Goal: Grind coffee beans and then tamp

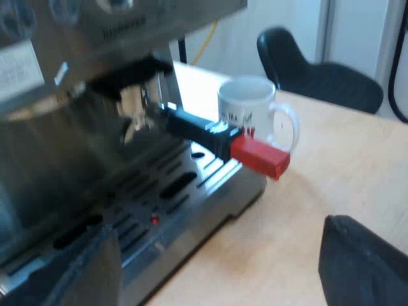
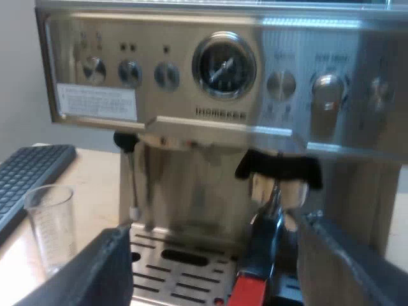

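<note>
Two wrist-camera views of an espresso machine (image 2: 223,115) on a pale table (image 1: 331,172). The metal holder (image 1: 137,105) sat locked into the machine's front under a black collar, its dark handle (image 1: 191,124) jutting out & finishing in the red end (image 1: 260,157).

The left gripper (image 1: 217,233) hovered near the drip tray (image 1: 191,185), fingers (image 1: 363,264) spread wide w/ nothing btwn them. The right gripper (image 2: 215,229) faced the machine head-on, fingers (image 2: 108,268) also wide apart & empty. The red end lay in line btwn them but untouched.

A white mug (image 1: 245,105) stood just beyond the handle. A measuring glass (image 2: 51,220) stood beside the machine, near a keyboard (image 2: 32,169).

Progress, as a judgement: early. Neither gripper had taken the holder yet, and whether it held grounds couldn't be told. Grinding & tamping both seemed left to do.
</note>
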### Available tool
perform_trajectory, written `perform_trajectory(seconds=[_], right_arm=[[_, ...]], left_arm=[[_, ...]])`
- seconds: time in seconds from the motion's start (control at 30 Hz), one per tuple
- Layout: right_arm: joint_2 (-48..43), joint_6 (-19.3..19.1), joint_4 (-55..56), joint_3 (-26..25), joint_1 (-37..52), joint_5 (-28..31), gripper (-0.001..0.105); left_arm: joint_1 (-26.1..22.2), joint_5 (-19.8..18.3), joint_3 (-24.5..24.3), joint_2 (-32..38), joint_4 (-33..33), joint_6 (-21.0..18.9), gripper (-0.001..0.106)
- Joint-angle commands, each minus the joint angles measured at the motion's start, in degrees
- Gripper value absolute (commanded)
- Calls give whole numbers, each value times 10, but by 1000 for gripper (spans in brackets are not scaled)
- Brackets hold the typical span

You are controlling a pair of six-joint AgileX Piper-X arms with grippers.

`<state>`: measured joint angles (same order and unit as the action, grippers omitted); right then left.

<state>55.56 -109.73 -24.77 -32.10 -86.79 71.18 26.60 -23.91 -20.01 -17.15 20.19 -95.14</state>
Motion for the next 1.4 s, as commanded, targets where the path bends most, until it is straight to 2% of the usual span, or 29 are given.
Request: perform_trajectory(seconds=[0.03, 0.23, 0.33, 0.4, 0.5, 0.57, 0.63, 0.67, 0.7, 0.8, 0.87, 0.97, 1.17, 1.23, 1.3, 1.4], right_arm=[[-3, -8, 79, -47, -1, 9, 58], [-3, 73, 181, -112, 18, -1, 58], [-2, 106, 242, -137, 41, -36, 58], [-2, 157, 301, -155, 64, -71, 58], [-2, 263, 437, -192, 115, -157, 58], [1, 292, 505, -207, 147, -201, 58], [3, 299, 527, -215, 161, -223, 58], [12, 312, 562, -228, 191, -271, 58], [18, 316, 571, -235, 207, -294, 58], [31, 316, 582, -247, 236, -331, 58], [43, 320, 595, -255, 251, -350, 58], [68, 353, 624, -273, 269, -378, 58], [112, 355, 638, -298, 289, -405, 58], [122, 367, 638, -303, 298, -421, 58], [130, 382, 638, -306, 314, -451, 58], [139, 382, 642, -306, 331, -482, 58]], left_arm=[[2, -3, -2, 14, -9, -4, 66], [2, -3, -2, 18, -7, -16, 66], [2, -3, -2, 18, -7, -29, 66], [2, -5, -2, 18, -7, -28, 66], [2, -7, -2, 18, -7, -28, 66], [2, -8, -2, 18, -7, -28, 66], [2, -8, -2, 18, -7, -28, 66], [2, -8, -2, 18, -7, -28, 66], [2, -8, -2, 18, -7, -28, 66], [2, -8, -2, 18, -7, -28, 66], [2, -8, -2, 18, -7, -28, 66], [2, -8, -2, 18, -7, -28, 66], [2, -8, -2, 18, -4, -28, 66], [2, -8, -2, 18, 2, -28, 66], [2, -8, -2, 18, 25, -28, 66], [2, -8, -2, 18, 56, -28, 66]])
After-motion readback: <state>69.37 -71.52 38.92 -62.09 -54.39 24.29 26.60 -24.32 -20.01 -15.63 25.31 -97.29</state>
